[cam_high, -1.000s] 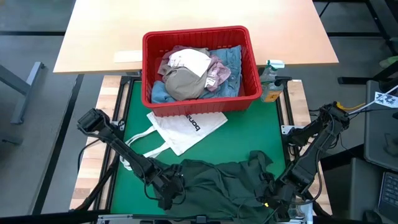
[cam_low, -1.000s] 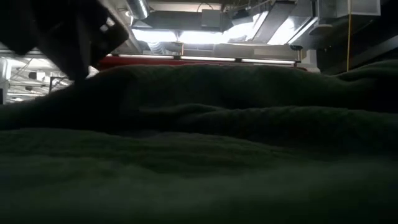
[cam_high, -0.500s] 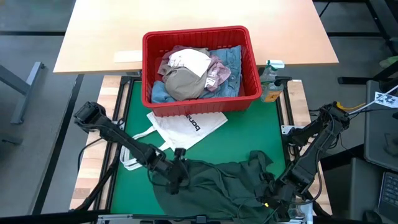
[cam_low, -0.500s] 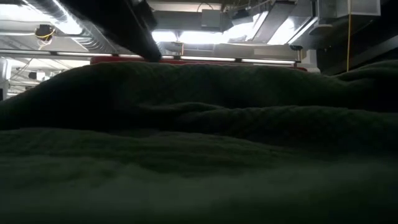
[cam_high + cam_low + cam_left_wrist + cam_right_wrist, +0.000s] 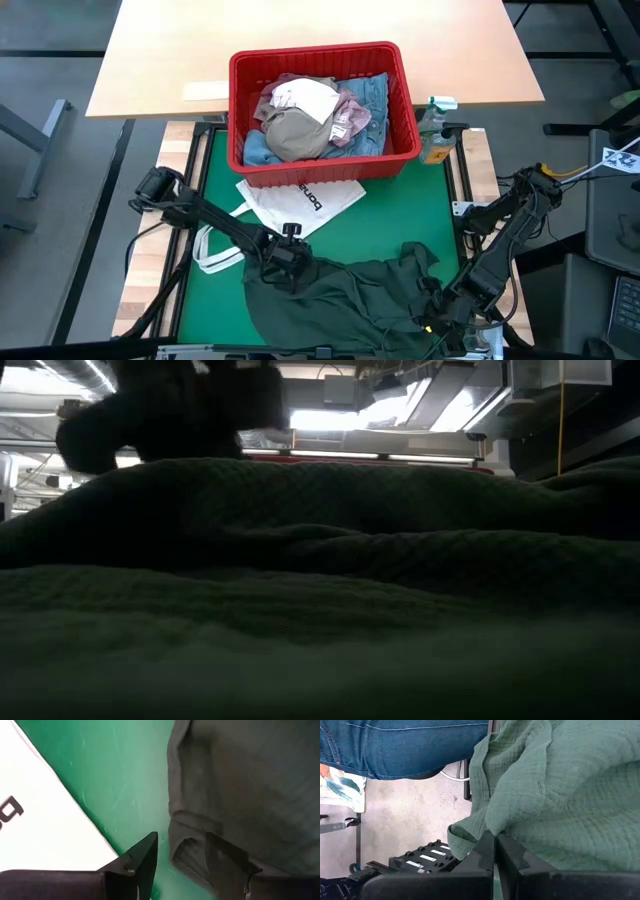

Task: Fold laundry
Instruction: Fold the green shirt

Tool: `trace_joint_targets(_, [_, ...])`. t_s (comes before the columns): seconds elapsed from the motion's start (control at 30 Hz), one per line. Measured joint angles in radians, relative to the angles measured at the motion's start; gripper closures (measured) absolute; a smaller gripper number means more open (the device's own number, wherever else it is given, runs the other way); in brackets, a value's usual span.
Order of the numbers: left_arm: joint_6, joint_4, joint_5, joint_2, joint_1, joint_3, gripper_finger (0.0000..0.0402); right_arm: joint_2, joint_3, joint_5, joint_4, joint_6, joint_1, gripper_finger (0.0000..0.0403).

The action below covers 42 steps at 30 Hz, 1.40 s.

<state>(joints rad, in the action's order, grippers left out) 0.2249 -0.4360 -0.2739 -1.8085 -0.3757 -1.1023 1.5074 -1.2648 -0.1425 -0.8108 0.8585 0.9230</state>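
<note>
Dark green top (image 5: 350,295) is lying crumpled along the near edge of the green mat (image 5: 400,210), spreading from about the middle toward the near right corner.

Left gripper (image 5: 285,262) is sitting at the top's left edge, just near of the white tote bag (image 5: 295,205). Left wrist view is showing its fingers (image 5: 142,855) standing apart, a folded hem of the green fabric lying between them, not clamped.

Right gripper (image 5: 495,851) is sitting at the near right corner of the mat, above the bunched right end of the top. Its fingers are pressing together; the fabric edge is hanging right at the tips, but I cannot tell whether any cloth is pinched in there.

Red basket (image 5: 320,165) is standing at the far edge of the mat, holding the rest of the laundry: beige trousers (image 5: 295,135) on top, a white piece (image 5: 305,98), mottled pink top (image 5: 355,115) and light blue jeans (image 5: 378,95) along the right and front.

Spray bottle (image 5: 435,125) is standing just right of the basket.

Low view is filling up with dark green fabric, red basket rim just showing behind it.
</note>
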Motion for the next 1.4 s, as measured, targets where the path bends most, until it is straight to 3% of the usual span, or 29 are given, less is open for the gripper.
trace_joint_targets(0.37, [-0.059,0.005,0.037,-0.07,0.026,0.0,0.026,0.0,0.0,0.0,0.0,0.0,0.0,0.04])
trace_joint_targets(0.6, [-0.077,0.005,0.064,-0.07,0.023,0.0,0.0376,0.0,0.0,0.0,0.0,0.0,0.0,0.04])
trace_joint_targets(0.67, [-0.072,0.005,0.064,-0.07,0.023,0.0,0.0393,0.0,0.0,0.0,0.0,0.0,0.0,0.04])
trace_joint_targets(1.23, [-0.048,-0.002,0.004,0.064,0.024,0.0,0.0401,0.0,0.0,0.022,0.0,0.0,0.0,0.04])
trace_joint_targets(1.4, [-0.039,-0.038,-0.043,0.118,0.024,0.0,0.0401,0.0,0.0,0.106,-0.004,0.0,-0.001,0.04])
